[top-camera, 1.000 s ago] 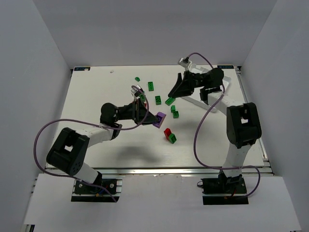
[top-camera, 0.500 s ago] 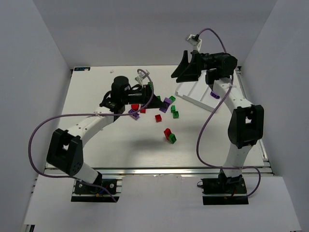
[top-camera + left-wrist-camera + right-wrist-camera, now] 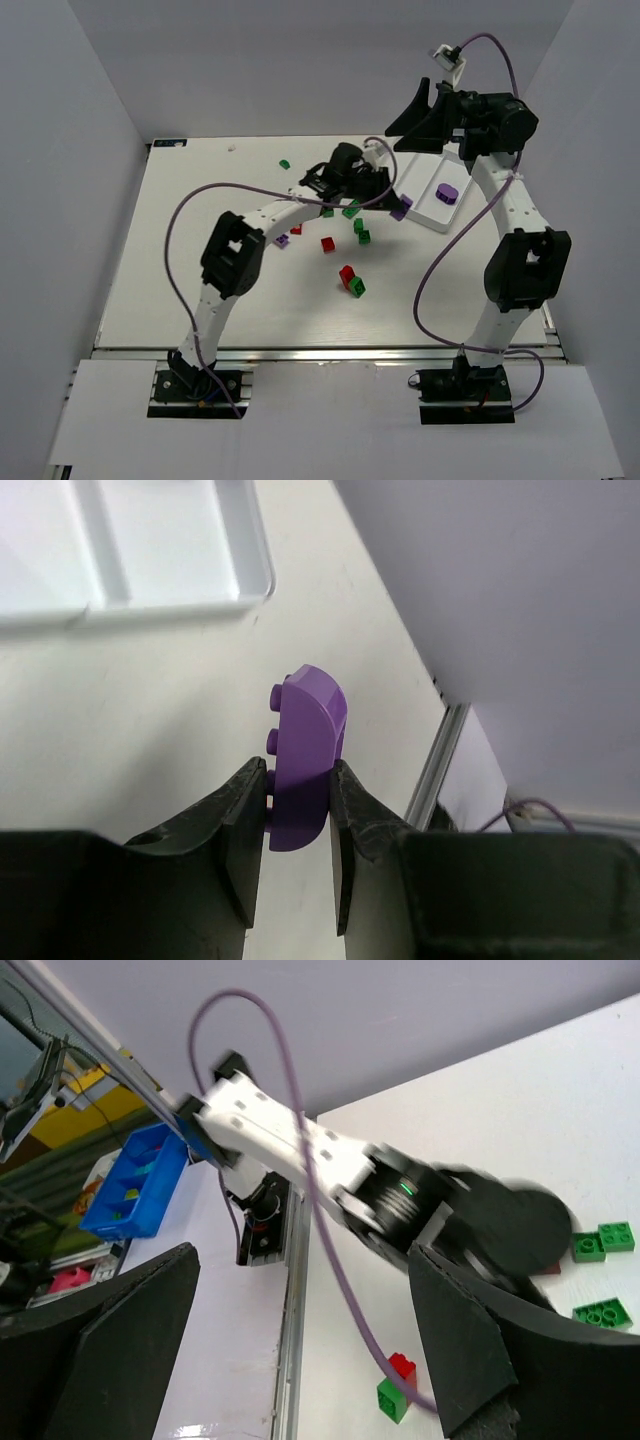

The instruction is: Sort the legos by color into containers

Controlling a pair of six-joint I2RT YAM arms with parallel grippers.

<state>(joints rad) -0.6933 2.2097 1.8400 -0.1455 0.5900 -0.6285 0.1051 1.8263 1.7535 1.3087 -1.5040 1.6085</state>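
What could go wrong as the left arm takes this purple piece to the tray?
1. The left gripper pinches the purple brick by one end only; it might pivot or slip out.
2. In the left wrist view the brick hangs over the table beyond the tray corner; releasing here would likely miss.
3. The right gripper hovers open near the tray, so the arms could clash.

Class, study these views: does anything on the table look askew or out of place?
The white tray at the far right sits turned at an angle to the table edges, not square. Nothing looks spilled or broken; the left gripper holds a purple brick close beside it.
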